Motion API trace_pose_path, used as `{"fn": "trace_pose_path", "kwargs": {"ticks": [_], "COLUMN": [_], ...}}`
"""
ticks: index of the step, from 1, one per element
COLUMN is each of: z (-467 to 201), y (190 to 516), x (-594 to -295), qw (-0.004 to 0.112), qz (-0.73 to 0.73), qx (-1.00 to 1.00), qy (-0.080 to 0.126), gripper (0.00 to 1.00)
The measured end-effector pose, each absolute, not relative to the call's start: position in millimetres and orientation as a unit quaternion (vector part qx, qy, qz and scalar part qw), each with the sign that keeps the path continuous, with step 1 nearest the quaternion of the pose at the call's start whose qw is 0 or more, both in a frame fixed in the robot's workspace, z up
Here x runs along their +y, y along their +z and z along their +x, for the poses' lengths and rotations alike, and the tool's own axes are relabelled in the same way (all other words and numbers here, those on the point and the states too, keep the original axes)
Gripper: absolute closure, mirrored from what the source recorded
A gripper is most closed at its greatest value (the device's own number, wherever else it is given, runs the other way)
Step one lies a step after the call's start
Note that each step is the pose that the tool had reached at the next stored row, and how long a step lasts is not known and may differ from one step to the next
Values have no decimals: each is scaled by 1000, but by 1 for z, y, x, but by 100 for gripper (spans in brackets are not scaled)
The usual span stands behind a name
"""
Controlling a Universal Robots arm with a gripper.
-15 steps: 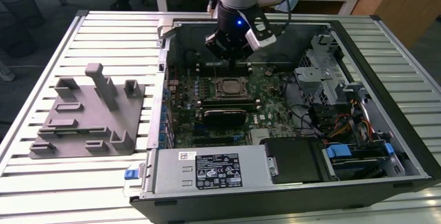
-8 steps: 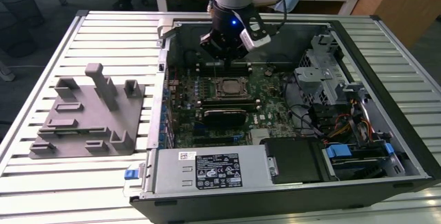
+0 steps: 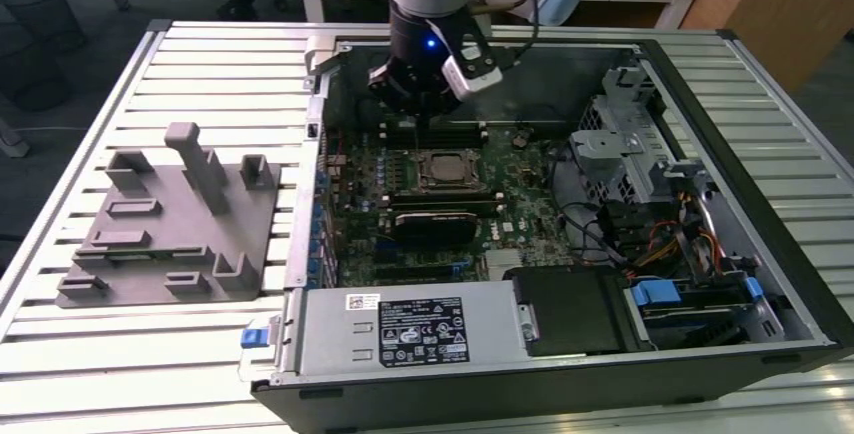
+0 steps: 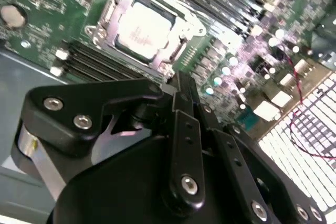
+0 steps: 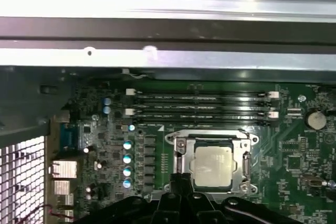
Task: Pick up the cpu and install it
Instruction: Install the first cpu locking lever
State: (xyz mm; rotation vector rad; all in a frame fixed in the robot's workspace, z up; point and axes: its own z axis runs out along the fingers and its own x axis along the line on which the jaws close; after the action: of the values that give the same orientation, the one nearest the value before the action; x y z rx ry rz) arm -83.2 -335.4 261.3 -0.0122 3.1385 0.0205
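Slatted metal table [image 3: 200,64] carried the open computer case [image 3: 801,294], and your gripper [image 4: 182,83] hung over its motherboard [image 3: 527,219], fingers pressed together on nothing. You had the cpu [image 5: 212,166] lying flat in the socket frame [image 5: 179,145], just beside the fingertips. I judged it light, rigid, slick-topped and fragile underneath; you would hold it by opposite edges only.

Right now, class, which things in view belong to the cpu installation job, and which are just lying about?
Job in hand: small silvery square cpu, seated in its metal socket frame; black gripper near it; green motherboard.
Lying about: grey plastic fixture block on the slatted table; grey metal power supply box.
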Motion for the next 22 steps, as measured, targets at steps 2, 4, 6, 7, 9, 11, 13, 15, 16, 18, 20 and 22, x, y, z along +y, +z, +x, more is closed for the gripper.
{"fn": "trace_pose_path", "kwargs": {"ticks": [2, 4, 6, 7, 9, 11, 13, 15, 16, 18, 20, 22], "z": [-87, -89, -91, -92, -94, -96, -98, -100, -100, -100, -100, -98], "y": [261, 261, 261, 261, 261, 261, 261, 260, 260, 259, 259, 259], "x": [-335, -334, -332, -331, -329, -326, -322, -318, -316, -312, -309, -308], "qw": [2, 2, 2, 2, 2, 2, 2, 1, 2, 2, 2, 1], "qz": [-4, -4, -4, -4, -4, -4, -4, -4, -4, -4, -4, -4], "qx": [1000, 1000, 1000, 1000, 1000, 1000, 1000, 1000, 1000, 1000, 1000, 1000], "qy": [7, 7, 7, 7, 7, 7, 7, 7, 7, 7, 7, 7], "gripper": [89, 89, 89, 89, 89, 89, 89, 89, 89, 89, 89, 89]}}
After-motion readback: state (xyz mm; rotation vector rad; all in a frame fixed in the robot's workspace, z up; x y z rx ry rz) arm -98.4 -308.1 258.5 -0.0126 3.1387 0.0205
